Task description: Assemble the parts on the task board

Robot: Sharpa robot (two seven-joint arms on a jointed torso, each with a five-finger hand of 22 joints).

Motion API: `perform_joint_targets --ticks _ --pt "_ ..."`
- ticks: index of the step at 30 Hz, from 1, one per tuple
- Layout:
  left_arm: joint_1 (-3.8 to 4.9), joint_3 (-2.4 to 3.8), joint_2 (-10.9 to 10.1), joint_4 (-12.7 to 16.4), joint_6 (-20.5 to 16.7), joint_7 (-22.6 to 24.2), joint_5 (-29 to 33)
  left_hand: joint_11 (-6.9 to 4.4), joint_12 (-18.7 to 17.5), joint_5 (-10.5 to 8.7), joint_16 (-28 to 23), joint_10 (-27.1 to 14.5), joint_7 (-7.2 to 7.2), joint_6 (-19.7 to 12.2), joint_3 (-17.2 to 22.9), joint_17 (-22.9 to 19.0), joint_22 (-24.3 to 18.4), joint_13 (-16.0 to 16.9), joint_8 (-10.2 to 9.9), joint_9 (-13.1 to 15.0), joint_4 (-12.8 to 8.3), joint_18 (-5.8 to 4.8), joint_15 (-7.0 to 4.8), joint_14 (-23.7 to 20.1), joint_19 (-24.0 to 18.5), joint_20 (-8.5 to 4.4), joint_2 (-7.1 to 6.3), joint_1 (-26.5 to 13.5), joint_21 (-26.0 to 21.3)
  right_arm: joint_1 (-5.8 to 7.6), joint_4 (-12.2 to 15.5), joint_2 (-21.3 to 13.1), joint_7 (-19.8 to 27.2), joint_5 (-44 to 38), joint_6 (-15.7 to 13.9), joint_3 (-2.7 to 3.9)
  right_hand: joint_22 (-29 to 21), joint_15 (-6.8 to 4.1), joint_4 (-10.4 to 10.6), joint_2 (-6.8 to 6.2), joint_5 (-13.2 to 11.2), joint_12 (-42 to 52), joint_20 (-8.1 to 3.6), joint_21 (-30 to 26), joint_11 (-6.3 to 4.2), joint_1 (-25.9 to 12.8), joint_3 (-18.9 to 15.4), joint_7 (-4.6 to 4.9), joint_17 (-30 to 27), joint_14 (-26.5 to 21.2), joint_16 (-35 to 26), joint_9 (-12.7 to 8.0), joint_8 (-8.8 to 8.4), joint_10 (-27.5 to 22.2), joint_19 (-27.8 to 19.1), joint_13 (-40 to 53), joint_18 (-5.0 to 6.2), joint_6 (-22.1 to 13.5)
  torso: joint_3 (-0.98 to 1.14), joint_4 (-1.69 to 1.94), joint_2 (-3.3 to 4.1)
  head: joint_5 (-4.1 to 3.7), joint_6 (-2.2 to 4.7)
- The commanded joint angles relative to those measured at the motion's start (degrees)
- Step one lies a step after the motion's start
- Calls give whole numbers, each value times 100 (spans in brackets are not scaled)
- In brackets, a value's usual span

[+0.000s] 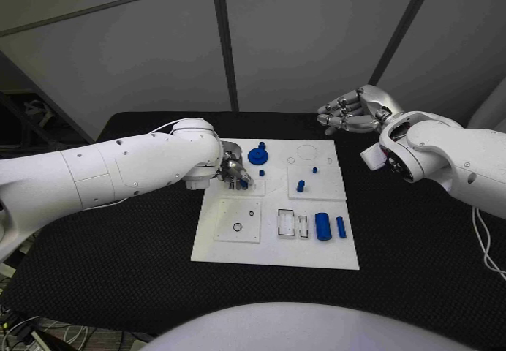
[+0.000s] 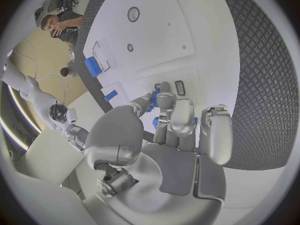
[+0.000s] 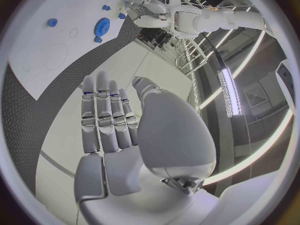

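Observation:
The white task board [image 1: 276, 245] lies mid-table. My left hand [image 1: 232, 172] hovers low over its upper left area, beside a blue gear [image 1: 257, 155]. In the left wrist view my left hand [image 2: 172, 120] has its fingers closed around a small blue part [image 2: 154, 99], with the thumb alongside. A blue peg [image 1: 262, 173], a blue block [image 1: 300, 186] and a blue cylinder [image 1: 322, 226] sit on the board. My right hand [image 1: 353, 110] hangs above the table's far edge, empty, fingers apart. The right wrist view shows my right hand [image 3: 109, 120], the gear [image 3: 102, 25] and the board [image 3: 37, 45].
Rectangular slots [image 1: 287, 221] and a round recess [image 1: 307, 152] mark the board. Black table [image 1: 105, 256] surrounds it on every side. My left forearm [image 1: 116, 172] crosses the table's left half. A thin blue piece [image 1: 341, 227] lies next to the cylinder.

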Motion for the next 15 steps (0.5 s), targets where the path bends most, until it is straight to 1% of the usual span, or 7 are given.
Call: perform_joint_targets --ticks 1,8,15 --pt "6 -1 3 1 86 -53 -32 10 -35 -29 -24 -36 7 -36 -27 2 902 -18 -38 -10 4 -144 1 172 103 23 -18 -23 -30 12 3 3 32 15 35 3 -5 25 13 0 13 -15 4 -20 -6 -65 -12 -12 -8 -4 -20 8 -24 -39 13 -7 68 -44 2 -3 6 -2 0" --pt "4 -1 0 8 93 -54 -32 13 -75 -28 -22 -52 11 -39 -40 4 901 -58 -47 -18 16 -143 3 173 102 24 -17 -30 -32 12 -1 4 32 15 37 3 -5 25 13 0 13 -15 4 -20 -6 -65 -12 -12 -8 -4 -20 8 -24 -39 13 -7 68 -44 0 3 0 -5 -4" --pt "2 -2 0 21 115 -55 -32 21 -129 -29 -23 -69 21 -40 -84 4 902 -115 -72 -40 56 -143 9 172 103 30 -20 -60 -34 12 -3 7 33 15 38 3 -5 25 13 0 13 -15 4 -20 -6 -65 -12 -12 -8 -4 -20 8 -24 -39 13 -7 68 -44 0 -2 0 -5 -2"
